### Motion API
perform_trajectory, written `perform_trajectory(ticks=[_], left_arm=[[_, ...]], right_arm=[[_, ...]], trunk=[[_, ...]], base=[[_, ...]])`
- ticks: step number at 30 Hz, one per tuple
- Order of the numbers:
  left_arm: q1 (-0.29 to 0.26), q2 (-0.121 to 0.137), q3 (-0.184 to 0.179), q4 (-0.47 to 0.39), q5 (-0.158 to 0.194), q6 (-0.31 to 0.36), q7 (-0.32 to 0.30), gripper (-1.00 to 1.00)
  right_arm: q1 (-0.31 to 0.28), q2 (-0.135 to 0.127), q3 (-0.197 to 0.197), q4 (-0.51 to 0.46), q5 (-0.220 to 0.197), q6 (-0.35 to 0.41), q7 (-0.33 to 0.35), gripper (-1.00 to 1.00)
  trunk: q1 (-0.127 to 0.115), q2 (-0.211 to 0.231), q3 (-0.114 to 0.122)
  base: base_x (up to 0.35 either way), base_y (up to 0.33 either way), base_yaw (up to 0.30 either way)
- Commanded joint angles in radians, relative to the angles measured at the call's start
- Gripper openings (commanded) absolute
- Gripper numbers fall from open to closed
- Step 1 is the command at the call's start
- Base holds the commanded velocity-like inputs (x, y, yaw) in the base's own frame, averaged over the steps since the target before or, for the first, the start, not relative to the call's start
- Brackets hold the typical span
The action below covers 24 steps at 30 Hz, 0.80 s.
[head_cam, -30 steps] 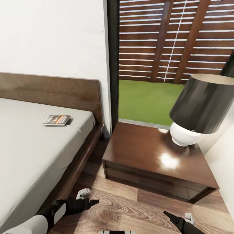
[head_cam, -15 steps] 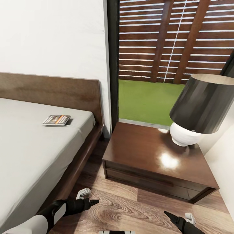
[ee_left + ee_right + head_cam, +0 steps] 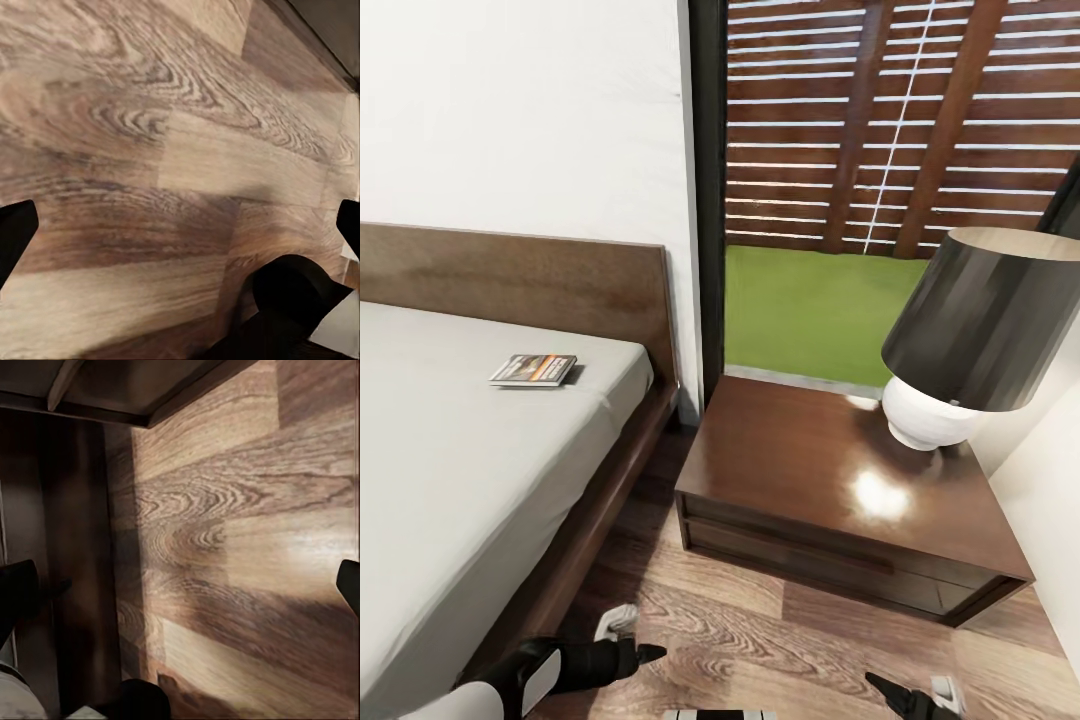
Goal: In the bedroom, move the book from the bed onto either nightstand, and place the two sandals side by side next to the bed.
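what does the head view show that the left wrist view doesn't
Head view: the small pale grey paperback book with an orange band lying on the low dark-framed bed's beige mattress, the glossy reddish-brown nightstand carrying a white-based lamp with a dark shade, and the window with lawn and slatted fence. Left wrist view: the left gripper seen close up, its dark fingertips spread wide apart, holding nothing. Both: the wood-plank floor beneath the arms.

Book [image 3: 533,369] flat on bed [image 3: 450,470], nightstand [image 3: 840,490] just beside.
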Motion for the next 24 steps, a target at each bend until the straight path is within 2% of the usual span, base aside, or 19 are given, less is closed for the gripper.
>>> perform_trajectory(ticks=[1,4,12,24], left_arm=[[0.006,0.001,-0.013,0.005,0.010,0.008,-0.002,1.00],[0.023,0.001,-0.033,0.021,0.009,0.006,0.001,1.00],[0.069,0.001,-0.034,0.067,0.007,-0.004,0.004,1.00],[0.138,0.009,-0.028,0.084,0.010,-0.008,0.004,1.00]], right_arm=[[0.005,0.000,0.007,0.003,-0.011,0.011,0.002,1.00],[0.016,0.008,0.008,0.003,-0.011,0.012,-0.005,1.00],[0.055,0.027,0.006,0.003,-0.013,0.008,-0.047,1.00],[0.063,0.031,0.000,0.003,-0.021,0.007,-0.077,1.00]], trunk=[[0.000,0.000,-0.001],[0.000,0.000,-0.001],[0.000,0.000,-0.001],[0.000,0.000,-0.001]], base=[[0.000,0.000,0.000],[0.000,0.000,0.000],[0.000,0.000,0.000],[0.000,0.000,0.000]])
